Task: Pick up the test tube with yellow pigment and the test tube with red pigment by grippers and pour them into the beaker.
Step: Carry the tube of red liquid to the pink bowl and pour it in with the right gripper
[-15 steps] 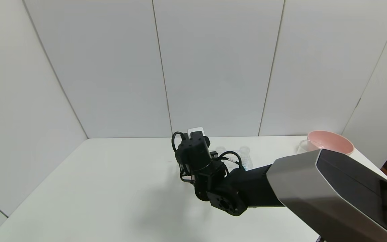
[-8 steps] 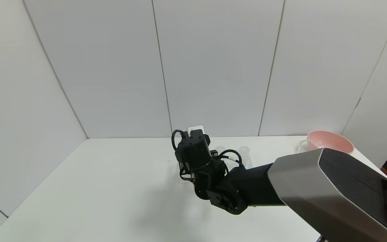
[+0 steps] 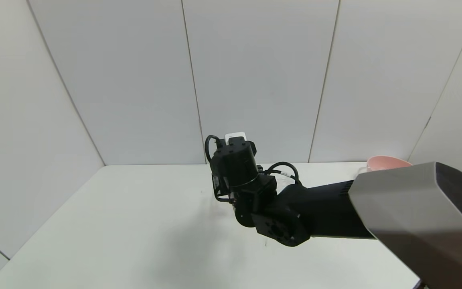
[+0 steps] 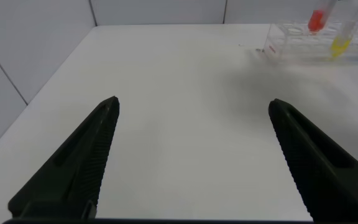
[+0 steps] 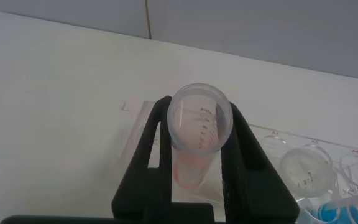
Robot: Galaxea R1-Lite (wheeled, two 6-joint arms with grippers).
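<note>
White tabletop below — your right gripper pinches the clear red-pigment test tube above the clear rack; tilt early and it spills. Left gripper gapes, idle.

The right arm has risen over the white counter toward its far edge, its wrist now standing higher against the back wall than a second earlier. The right pincer has lifted the test tube with red pigment upward out of the clear rack, gripped between both fingers. The arm's grey upper casing has swung up and now hides part of the pink bowl at the counter's far right corner, while the black wrist hides most of the tubes glimpsed behind it before.
</note>
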